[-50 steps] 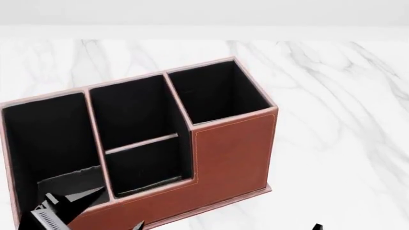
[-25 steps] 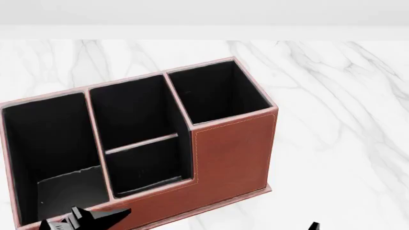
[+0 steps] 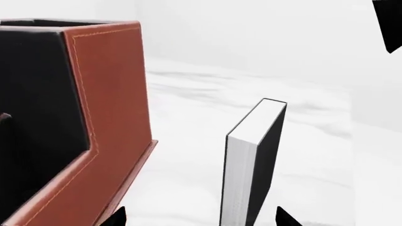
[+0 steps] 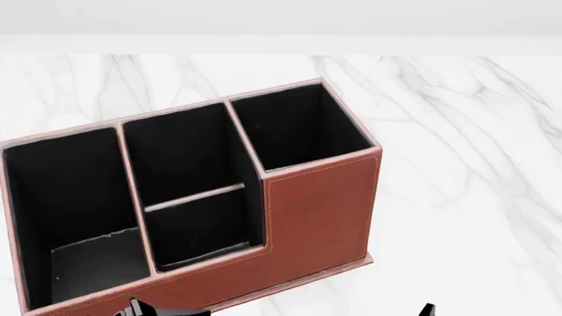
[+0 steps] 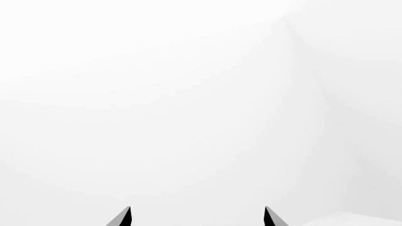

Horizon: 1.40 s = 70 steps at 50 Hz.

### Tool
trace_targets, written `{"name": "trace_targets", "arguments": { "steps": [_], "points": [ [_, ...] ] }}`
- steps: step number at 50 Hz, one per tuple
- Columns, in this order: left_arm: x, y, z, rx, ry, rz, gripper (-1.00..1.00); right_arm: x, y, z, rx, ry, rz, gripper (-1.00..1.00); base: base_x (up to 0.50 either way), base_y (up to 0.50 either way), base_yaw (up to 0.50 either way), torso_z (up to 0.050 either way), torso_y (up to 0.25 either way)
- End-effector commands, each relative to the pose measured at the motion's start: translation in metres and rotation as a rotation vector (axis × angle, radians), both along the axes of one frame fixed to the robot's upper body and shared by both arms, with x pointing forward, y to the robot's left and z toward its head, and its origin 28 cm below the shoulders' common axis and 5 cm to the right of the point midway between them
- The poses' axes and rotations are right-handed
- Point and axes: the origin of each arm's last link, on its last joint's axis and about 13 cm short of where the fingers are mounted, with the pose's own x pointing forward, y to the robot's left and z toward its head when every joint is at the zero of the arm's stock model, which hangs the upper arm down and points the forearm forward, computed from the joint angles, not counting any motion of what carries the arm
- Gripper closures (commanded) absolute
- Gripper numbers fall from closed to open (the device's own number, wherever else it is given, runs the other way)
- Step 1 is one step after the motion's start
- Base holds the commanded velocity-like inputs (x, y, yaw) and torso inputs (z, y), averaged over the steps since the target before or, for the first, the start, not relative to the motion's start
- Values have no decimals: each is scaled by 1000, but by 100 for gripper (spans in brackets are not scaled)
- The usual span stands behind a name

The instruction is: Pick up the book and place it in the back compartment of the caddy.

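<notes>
Book [image 3: 254,165] upright on desk [image 3: 188,179] beside caddy [image 3: 107,117], between spread left fingers [image 3: 285,217], seemingly ungripped | right fingers [image 5: 271,217] spread, empty | pickup and back-slot [image 4: 193,155] placement left

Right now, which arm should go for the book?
Left. Its wrist view has the book standing upright just ahead between its open claw tips, beside the caddy. The right claw is open too, but faces only blank white.
</notes>
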Motion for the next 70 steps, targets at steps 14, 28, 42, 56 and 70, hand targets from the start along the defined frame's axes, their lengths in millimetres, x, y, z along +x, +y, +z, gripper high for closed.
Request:
{"name": "trace_targets", "arguments": {
  "steps": [14, 28, 42, 56, 70],
  "points": [
    [12, -14, -6, 24, 24, -57, -100, 0, 0, 0, 1, -1, 2, -100, 0, 0, 0, 0, 0],
    [26, -21, -8, 35, 43, -60, -100, 0, 1, 0, -2, 2, 6, -100, 0, 0, 0, 0, 0],
    [33, -33, -14, 42, 61, -98, -100, 0, 0, -1, -2, 3, 7, -100, 0, 0, 0, 0, 0],
    [38, -40, -10, 45, 55, -108, -100, 0, 1, -1, -5, 4, 10, -100, 0, 0, 0, 0, 0],
    [43, -51, -12, 70, 60, -123, -100, 0, 1, -1, -5, 5, 12, -100, 0, 0, 0, 0, 0]
  ]
}}
